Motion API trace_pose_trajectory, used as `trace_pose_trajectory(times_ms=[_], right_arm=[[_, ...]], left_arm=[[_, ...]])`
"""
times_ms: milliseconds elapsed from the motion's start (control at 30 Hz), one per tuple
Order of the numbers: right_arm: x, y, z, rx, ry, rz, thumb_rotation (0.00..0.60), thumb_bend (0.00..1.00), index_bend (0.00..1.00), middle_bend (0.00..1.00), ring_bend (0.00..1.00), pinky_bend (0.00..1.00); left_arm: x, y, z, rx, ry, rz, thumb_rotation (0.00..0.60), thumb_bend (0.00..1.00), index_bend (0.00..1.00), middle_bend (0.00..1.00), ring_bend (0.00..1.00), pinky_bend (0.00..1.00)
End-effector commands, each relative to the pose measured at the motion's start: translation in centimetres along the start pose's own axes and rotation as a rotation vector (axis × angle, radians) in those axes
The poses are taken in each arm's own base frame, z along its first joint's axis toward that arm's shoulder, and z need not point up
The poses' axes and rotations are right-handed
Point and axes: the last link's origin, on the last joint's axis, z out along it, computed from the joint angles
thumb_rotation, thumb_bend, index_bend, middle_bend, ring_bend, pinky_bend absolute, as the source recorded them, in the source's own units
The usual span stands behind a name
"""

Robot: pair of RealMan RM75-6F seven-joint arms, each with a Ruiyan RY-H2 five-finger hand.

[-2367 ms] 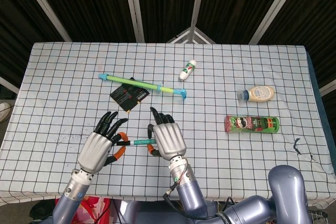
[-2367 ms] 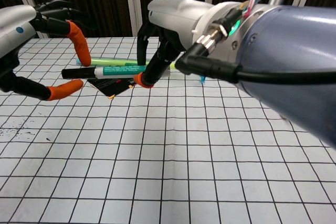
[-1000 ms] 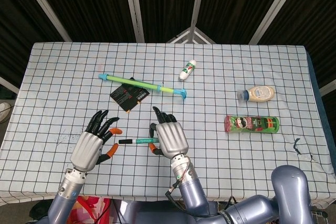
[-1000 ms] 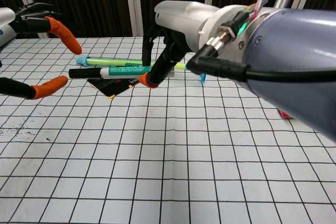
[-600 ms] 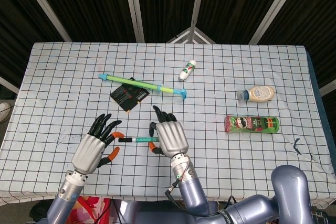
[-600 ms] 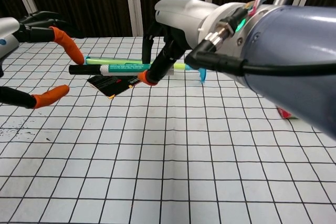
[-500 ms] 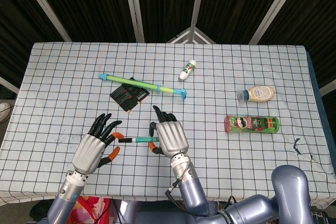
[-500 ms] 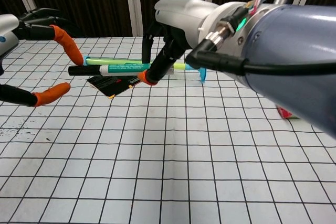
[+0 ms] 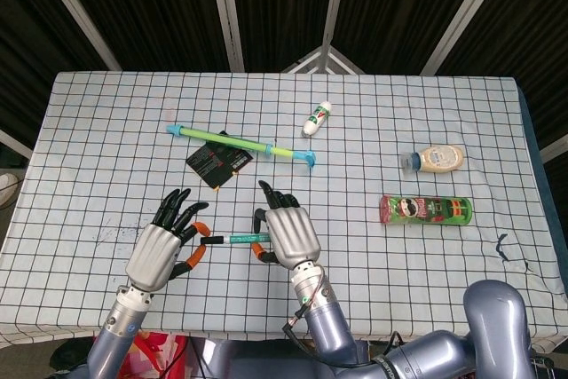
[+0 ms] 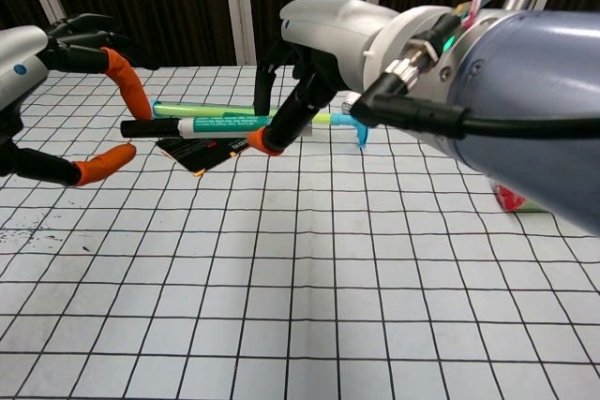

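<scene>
Covering the surface (image 9: 106,113), grid cloth under dark slats; right hand (image 9: 287,233) still grips marker (image 9: 232,239), left hand (image 9: 161,251) open near its cap.

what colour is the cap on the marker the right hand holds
Black, on the marker; clearest in the chest view.

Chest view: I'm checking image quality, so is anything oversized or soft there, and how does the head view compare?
Chest view: the right robot hand and its arm loom large, close to the lens; head view: evenly lit and sharp across the table.
</scene>
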Motion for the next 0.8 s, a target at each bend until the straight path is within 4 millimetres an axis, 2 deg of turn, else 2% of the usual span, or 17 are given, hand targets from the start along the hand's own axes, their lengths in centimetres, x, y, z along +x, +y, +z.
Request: trace_pose_trajectory(times_ms=[33,800], right_arm=[[0.03,0.00,-0.02,0.003,0.001,0.002,0.600,0.49,0.67,0.07,0.16,0.17],[-0.04,0.08,-0.01,0.004,-0.006,0.007,0.600,0.49,0.67,0.07,0.16,0.17]], left_arm=[[-0.04,0.14,0.06,-0.006,0.006,-0.003,0.600,0.48,0.50,0.21,0.00,0.03],[-0.11,0.46,0.17,-0.028,0.038,-0.026,0.600,0.48,0.51,0.22,0.00,0.03]])
